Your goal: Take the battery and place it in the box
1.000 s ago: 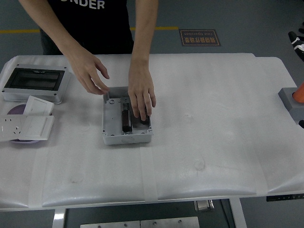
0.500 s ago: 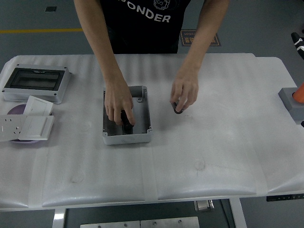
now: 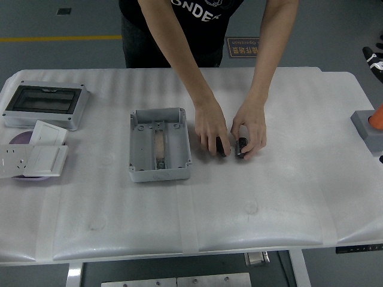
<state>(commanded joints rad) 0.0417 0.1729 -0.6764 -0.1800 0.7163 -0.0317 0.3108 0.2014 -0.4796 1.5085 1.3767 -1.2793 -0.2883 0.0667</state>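
Nothing is done yet: the grey box (image 3: 160, 145) sits empty at nine o'clock of two dark batteries (image 3: 240, 147), which a person's hands (image 3: 211, 125) hold on the worktop (image 3: 251, 209), and only my right hand's fingers are visible, at the top right edge.

worktop (image 3: 269, 197): white, matt, padded-looking, faintly rippled | box (image 3: 160, 174): grey moulded plastic, matt | batteries (image 3: 241, 148): dark, slight sheen | enclosure (image 3: 45, 103): grey plastic, glossy dark window | switch plates (image 3: 33, 156): white smooth plastic

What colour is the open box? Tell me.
Grey, the box in the head view.
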